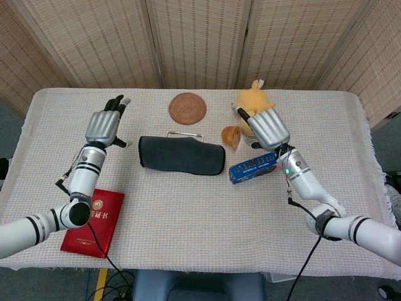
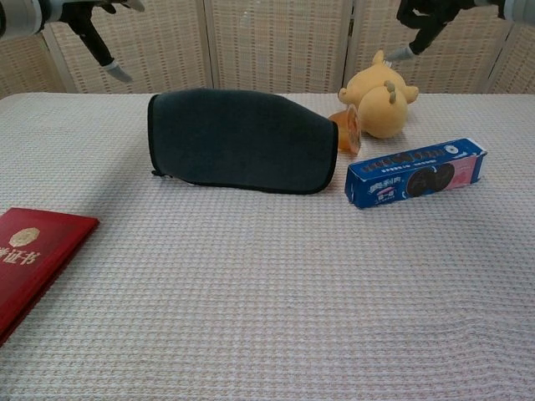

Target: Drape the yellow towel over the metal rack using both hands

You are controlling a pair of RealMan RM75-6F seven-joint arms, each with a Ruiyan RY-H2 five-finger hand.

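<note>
Spread across the table (image 1: 188,207), between the two hands: the towel (image 1: 182,155), dark rather than yellow in both views, lying humped over the metal rack (image 1: 185,133). Only a thin bar of the rack shows past the far edge.

Left hand (image 1: 105,125): raised above the table, well to the left of the towel, fingers apart, holding nothing. Right hand (image 1: 269,127): likewise raised and empty, fingers loosely spread, off the towel's right end and above the blue biscuit box (image 1: 254,167).

Judged from this, draped and let go; what remains looks like clearing away and checking the lie.

To finish well: lift both hands straight up and outward, away from the cloth ends, so that no fingertip catches a hem and drags it off the bar. Keep the right hand high over the box and clear of the yellow plush (image 1: 252,100) behind it and the small orange cup (image 1: 230,136) to its left. Keep the left hand clear of the red booklet (image 1: 94,224) nearer the robot. Nothing to fear from the round woven coaster (image 1: 187,108), beyond the rack and between the hands.

Cannot tell whether the far side hangs evenly.
</note>
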